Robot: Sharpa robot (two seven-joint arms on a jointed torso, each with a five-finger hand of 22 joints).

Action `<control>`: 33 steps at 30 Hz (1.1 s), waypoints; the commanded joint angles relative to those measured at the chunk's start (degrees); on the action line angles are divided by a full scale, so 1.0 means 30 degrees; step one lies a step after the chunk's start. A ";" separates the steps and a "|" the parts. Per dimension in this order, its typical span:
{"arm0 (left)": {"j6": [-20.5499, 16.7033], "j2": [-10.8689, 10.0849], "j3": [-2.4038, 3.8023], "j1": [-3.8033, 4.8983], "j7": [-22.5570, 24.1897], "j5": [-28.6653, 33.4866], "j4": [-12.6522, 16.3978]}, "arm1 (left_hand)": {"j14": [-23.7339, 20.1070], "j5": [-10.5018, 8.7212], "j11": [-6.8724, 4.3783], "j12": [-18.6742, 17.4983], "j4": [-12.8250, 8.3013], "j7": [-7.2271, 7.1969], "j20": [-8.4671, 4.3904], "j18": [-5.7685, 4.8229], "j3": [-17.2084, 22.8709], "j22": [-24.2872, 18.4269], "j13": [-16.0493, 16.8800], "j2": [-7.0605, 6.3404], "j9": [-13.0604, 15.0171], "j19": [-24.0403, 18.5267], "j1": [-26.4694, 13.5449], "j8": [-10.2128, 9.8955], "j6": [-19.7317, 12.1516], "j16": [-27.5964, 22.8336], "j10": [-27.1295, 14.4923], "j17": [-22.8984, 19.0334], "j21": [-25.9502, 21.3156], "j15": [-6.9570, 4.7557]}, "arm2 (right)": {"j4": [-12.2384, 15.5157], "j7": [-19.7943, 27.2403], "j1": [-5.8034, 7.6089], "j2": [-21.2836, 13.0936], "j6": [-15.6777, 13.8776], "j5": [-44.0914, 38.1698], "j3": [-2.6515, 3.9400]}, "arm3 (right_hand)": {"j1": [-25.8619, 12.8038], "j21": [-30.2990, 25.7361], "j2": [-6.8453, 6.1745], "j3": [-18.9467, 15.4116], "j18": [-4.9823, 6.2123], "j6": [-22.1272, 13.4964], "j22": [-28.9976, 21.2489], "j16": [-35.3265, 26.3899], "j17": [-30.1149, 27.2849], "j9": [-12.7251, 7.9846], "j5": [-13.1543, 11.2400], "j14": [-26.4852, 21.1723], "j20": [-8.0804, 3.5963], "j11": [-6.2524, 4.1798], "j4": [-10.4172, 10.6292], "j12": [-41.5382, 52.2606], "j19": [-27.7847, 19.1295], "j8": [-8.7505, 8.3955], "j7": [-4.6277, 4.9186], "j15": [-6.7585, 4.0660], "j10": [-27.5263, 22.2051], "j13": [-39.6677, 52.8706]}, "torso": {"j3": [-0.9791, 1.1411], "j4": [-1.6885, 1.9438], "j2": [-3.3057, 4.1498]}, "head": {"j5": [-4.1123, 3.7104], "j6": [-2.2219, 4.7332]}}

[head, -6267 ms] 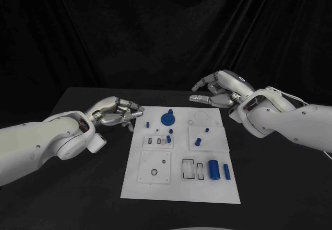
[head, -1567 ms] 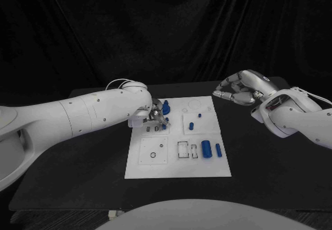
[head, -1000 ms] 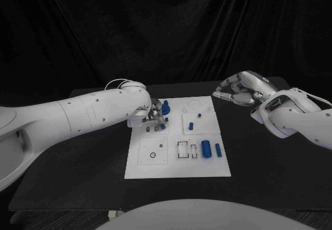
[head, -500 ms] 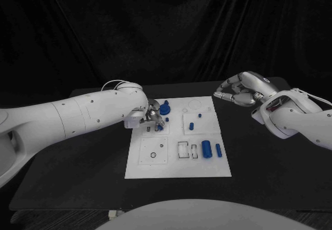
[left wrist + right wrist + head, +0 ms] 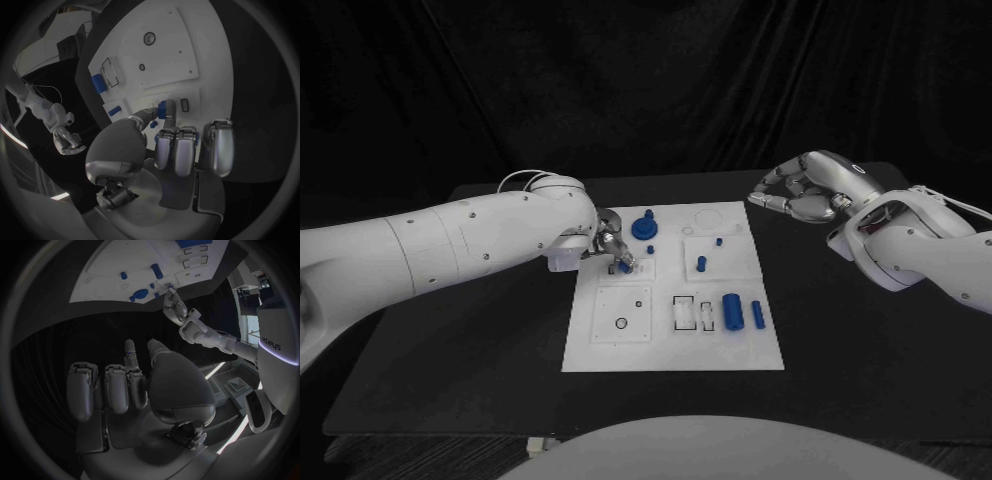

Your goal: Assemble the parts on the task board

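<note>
We find the left hand (image 5: pixel 607 249) at the task board's (image 5: pixel 672 350) ten o'clock corner, pinching a small blue part (image 5: pixel 164 108) between thumb and finger just above a slotted block. We judge an insertion step underway; next comes alignment over a slot. The right hand (image 5: pixel 802 192), curled and holding nothing, hovers off the board at two o'clock.
</note>
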 commanded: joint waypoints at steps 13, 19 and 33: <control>-0.1856 -0.0456 0.0011 0.0000 -0.0334 0.0023 0.0699 | 0.2041 -0.0052 -0.0126 0.0068 -0.0816 -0.0146 -0.0027 -0.0002 0.1244 0.2734 0.5030 -0.0009 0.0039 0.0121 -0.0362 -0.0201 0.0080 0.0049 0.1995 0.5022 -0.0079 -0.0135 | -0.0064 -0.0447 -0.0142 0.0141 0.0232 -0.0047 0.0013 | 0.0170 -0.0145 0.0108 0.0079 -0.0122 -0.0104 0.4388 -0.0112 0.0686 0.0024 0.0240 0.1240 0.0146 0.0119 -0.0101 0.0068 0.1102 0.0005 0.0053 0.0189 0.2031 0.5027 | -0.0009 -0.0018 0.0015 | 0.0181 -0.0004; -0.2451 -0.0468 0.0005 -0.0135 -0.0141 0.0023 0.0733 | 0.2041 -0.0158 -0.0095 0.0068 -0.0737 -0.0105 -0.0020 -0.0004 0.1331 0.2740 0.5030 -0.0008 0.0046 0.0130 -0.0524 -0.0315 0.0000 0.0049 0.1995 0.5022 -0.0090 -0.0117 | -0.0050 -0.0468 -0.0166 0.0134 0.0235 -0.0046 0.0013 | 0.0193 -0.0194 0.0114 0.0081 -0.0108 -0.0112 0.4370 -0.0134 0.0632 0.0027 0.0294 0.1229 0.0149 0.0123 -0.0110 0.0068 0.1076 0.0001 0.0056 0.0192 0.2031 0.5027 | -0.0010 -0.0017 0.0015 | 0.0209 -0.0004; -0.3007 -0.0430 0.0002 -0.0499 -0.0046 0.0023 0.0683 | 0.2041 -0.0277 -0.0072 0.0068 -0.0641 -0.0081 -0.0008 -0.0010 0.1406 0.2760 0.5030 0.0039 0.0061 0.0156 -0.0653 -0.0398 -0.0017 0.0049 0.1995 0.5022 -0.0088 -0.0099 | -0.0019 -0.0518 -0.0209 0.0092 0.0274 -0.0046 0.0013 | 0.0229 -0.0213 0.0119 0.0086 -0.0103 -0.0107 0.4363 -0.0160 0.0568 0.0034 0.0373 0.1215 0.0152 0.0123 -0.0127 0.0068 0.1065 0.0004 0.0056 0.0196 0.2031 0.5027 | -0.0013 -0.0005 -0.0001 | 0.0243 -0.0004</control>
